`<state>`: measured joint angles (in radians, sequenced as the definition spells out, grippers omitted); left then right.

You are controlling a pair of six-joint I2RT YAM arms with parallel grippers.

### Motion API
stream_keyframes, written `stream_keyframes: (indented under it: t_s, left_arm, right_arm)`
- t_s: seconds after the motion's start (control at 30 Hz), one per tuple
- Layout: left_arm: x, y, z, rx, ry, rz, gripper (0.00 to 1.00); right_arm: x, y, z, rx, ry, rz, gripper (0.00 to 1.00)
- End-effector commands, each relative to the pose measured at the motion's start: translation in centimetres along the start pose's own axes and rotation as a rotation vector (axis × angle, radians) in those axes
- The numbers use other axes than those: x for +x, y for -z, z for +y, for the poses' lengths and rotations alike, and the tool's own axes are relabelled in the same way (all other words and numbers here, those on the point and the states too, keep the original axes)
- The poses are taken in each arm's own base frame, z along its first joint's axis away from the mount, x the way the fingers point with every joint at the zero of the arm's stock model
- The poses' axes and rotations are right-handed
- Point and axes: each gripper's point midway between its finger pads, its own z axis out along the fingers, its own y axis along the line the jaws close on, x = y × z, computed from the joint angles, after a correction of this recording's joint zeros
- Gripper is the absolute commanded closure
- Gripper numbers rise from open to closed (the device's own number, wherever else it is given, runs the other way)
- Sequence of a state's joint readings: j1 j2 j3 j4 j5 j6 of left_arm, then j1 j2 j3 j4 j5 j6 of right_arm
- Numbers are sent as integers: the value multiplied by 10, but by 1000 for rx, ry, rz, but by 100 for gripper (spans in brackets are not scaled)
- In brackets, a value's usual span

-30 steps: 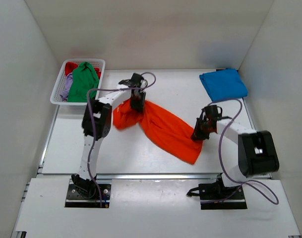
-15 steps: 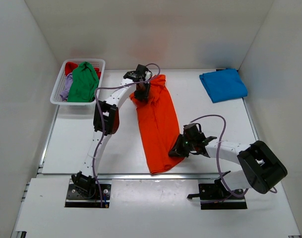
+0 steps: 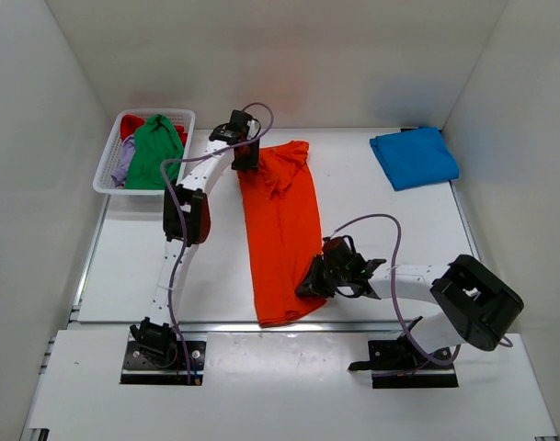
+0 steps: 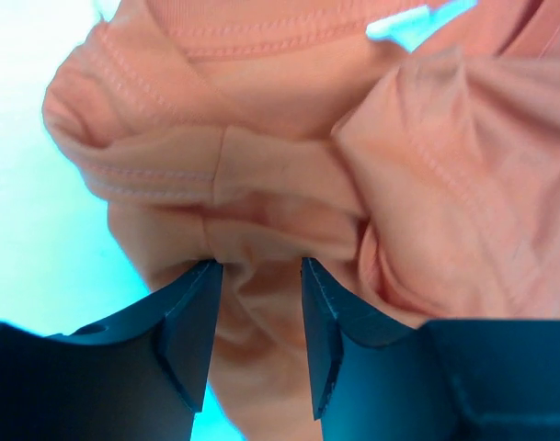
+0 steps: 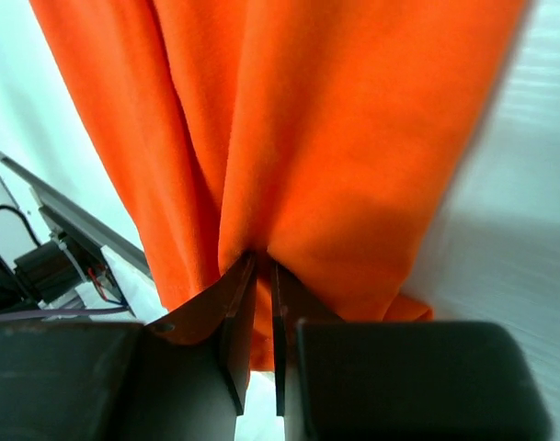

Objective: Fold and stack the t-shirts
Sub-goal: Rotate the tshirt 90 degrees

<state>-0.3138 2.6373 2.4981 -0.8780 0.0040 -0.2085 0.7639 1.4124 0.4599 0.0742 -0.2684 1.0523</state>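
Observation:
The bright orange t-shirt (image 3: 281,230) lies stretched out long on the table, from the far middle towards the near edge. My left gripper (image 3: 246,158) is at its far left corner, and in the left wrist view the gripper (image 4: 258,266) stands open over a bunched fold of orange cloth (image 4: 289,184). My right gripper (image 3: 309,283) is at the shirt's near right edge, and in the right wrist view it (image 5: 264,262) is shut on a pinch of the cloth (image 5: 335,138). A folded blue t-shirt (image 3: 414,157) lies at the far right.
A white lattice basket (image 3: 111,158) at the far left holds a green shirt (image 3: 155,152), a red one (image 3: 131,123) and a lilac one (image 3: 122,168). White walls close in the table on three sides. A metal rail (image 3: 215,323) runs along the near edge.
Both grippers have swung the orange shirt from a diagonal lie into a straight far-to-near strip. My left gripper moved far and left; my right gripper moved near and left.

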Motion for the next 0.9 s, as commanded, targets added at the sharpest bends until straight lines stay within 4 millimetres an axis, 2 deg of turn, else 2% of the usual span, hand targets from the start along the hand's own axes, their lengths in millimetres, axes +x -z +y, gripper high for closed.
stream_keyframes:
  t_s: [0.0,0.13,0.23,0.27,0.33,0.47,0.53,0.63,0.67,0.7,0.73,0.8,0.87]
  left_arm:
    - [-17,-6,-18,45,5,-70,49]
    - [-14,-19,-21,73,18,-68,50]
    - [-23,-18,-19,83,59,-93,52]
    - [-27,-17,-11,82,79,-99,52]
    - [-35,-15,-13,98,106,-125,53]
    - [-55,-17,-3,126,171,-189,54]
    - [-67,-15,-5,175,201,-224,52]
    - [-91,4,-14,261,229,-279,47]
    - [-103,20,-16,282,241,-308,47]
    - [-116,41,-23,319,240,-340,46]
    - [-117,48,-34,341,229,-340,46]
    - [-119,78,-41,344,210,-347,45]
    - [-109,93,-42,329,193,-314,44]
  right_arm:
    - [30,-7,-62,228,-14,58,88]
    - [34,-16,-60,238,22,87,87]
    - [32,-19,-62,239,22,100,84]
    - [30,-20,-64,241,26,99,81]
    - [25,-20,-65,240,29,98,77]
    - [9,-22,-66,255,134,93,63]
    - [-3,-22,-60,248,202,74,61]
    - [-26,-19,-43,220,297,23,56]
    - [-32,-16,-41,217,318,8,53]
    - [-40,-12,-31,200,351,-19,45]
    - [-47,-7,-20,176,372,-51,41]
    - [-59,4,-11,157,403,-103,33]
    - [-72,16,-4,135,425,-157,27]
